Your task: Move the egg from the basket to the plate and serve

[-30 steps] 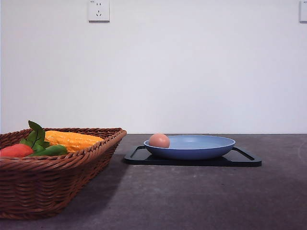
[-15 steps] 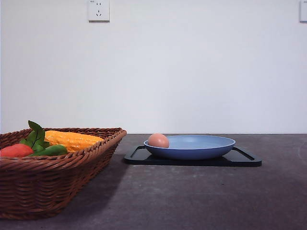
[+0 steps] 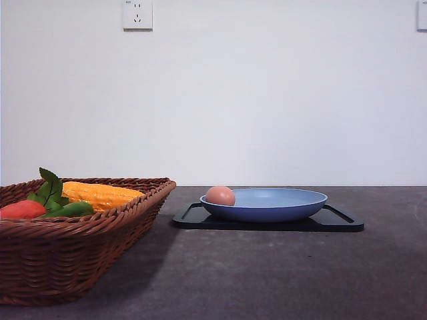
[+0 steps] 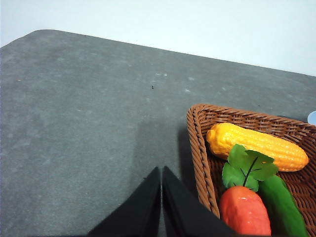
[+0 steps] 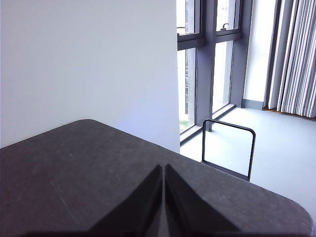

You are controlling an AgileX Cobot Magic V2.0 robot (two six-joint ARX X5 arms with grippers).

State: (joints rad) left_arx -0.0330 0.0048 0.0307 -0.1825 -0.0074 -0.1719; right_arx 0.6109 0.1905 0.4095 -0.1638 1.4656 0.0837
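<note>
The egg [image 3: 220, 195] rests inside the plate [image 3: 287, 207], against the rim on the robot's left side, with its long axis roughly level and running left to right as the front view shows it. The plate sits on a flat black tray [image 3: 340, 221] placed right of the basket [image 3: 80, 257] on the dark table [image 3: 267, 280]; basket and tray stand near each other but apart. The basket holds a corn cob [image 4: 256, 145], a red-orange vegetable [image 4: 245, 211] and a green vegetable [image 4: 281, 207]; no egg is visible in it. The transfer step therefore appears complete, and serving remains. The left gripper [image 4: 161, 197] has its fingers pressed together with nothing between them; it hangs over bare table just outside the basket's outer wall, so the basket lies between it and the plate. The right gripper [image 5: 164, 197] is likewise closed and empty, positioned over a table corner beside a window, and neither plate nor tray appears in its wrist view. Which arm is nearer the plate cannot be determined with certainty; since the plate lies on the robot's right of the basket, the right arm is judged the likelier one to serve, approaching the tray from its right-hand handle.
</note>
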